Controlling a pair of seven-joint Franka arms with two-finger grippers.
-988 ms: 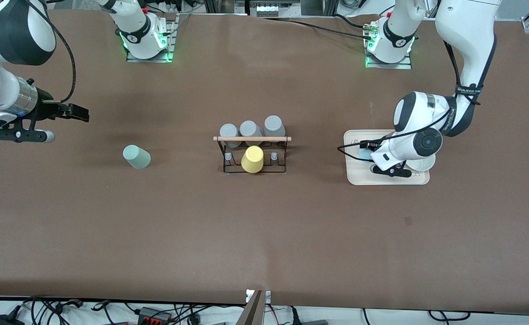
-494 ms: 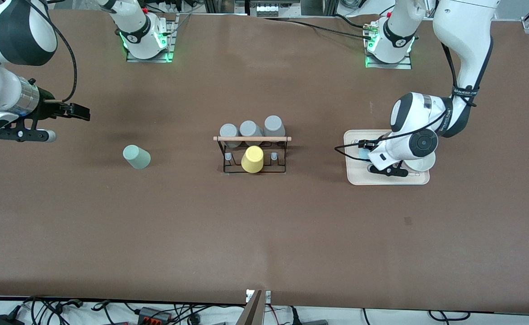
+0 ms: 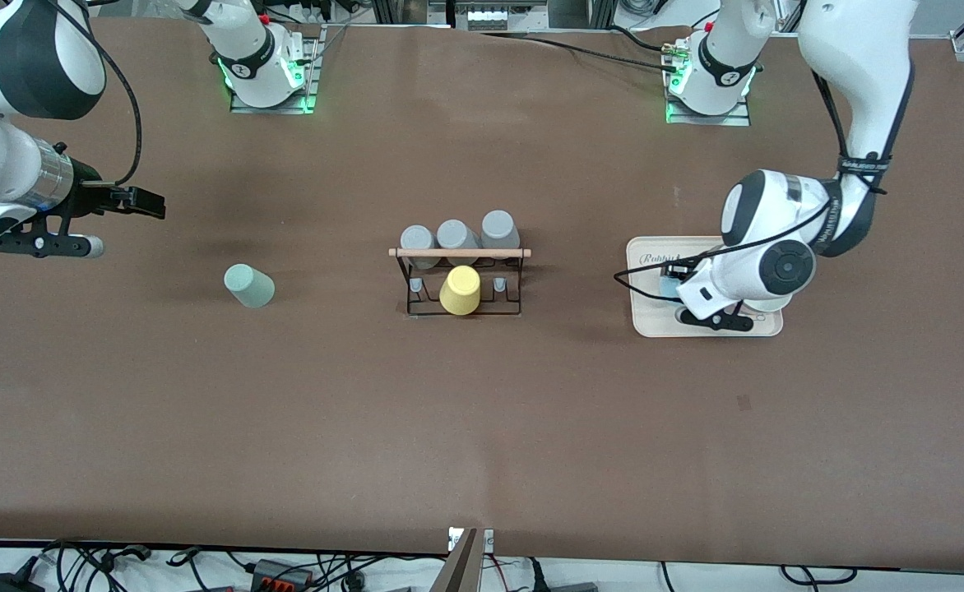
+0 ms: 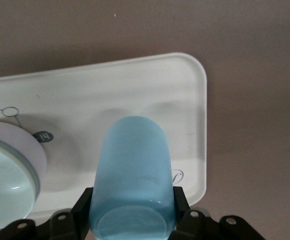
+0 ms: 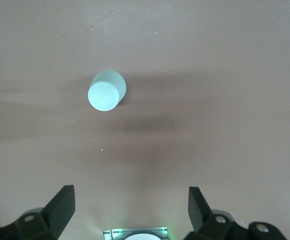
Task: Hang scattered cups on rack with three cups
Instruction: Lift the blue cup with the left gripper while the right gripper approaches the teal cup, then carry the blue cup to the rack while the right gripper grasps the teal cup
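Left pincer (image 4: 131, 220) clenched on blue cup (image 4: 132, 175) over tray (image 4: 185, 90): light, smooth plastic, likely slippery; grip mid-wall. Right pincer (image 5: 130, 205) released, waiting above green cup (image 5: 106, 91).

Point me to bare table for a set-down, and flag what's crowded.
Free: the table nearer the camera than the rack, and the stretch between rack and sage-green cup. Crowded: the cream tray, where the left gripper is shut on the blue cup beside a bowl.

High front view facing both arm bases across the whole table (image 3: 482, 427); left wrist view close above the cream tray (image 4: 135, 85), right wrist view higher above the sage-green cup (image 5: 106, 91), both shared with front.
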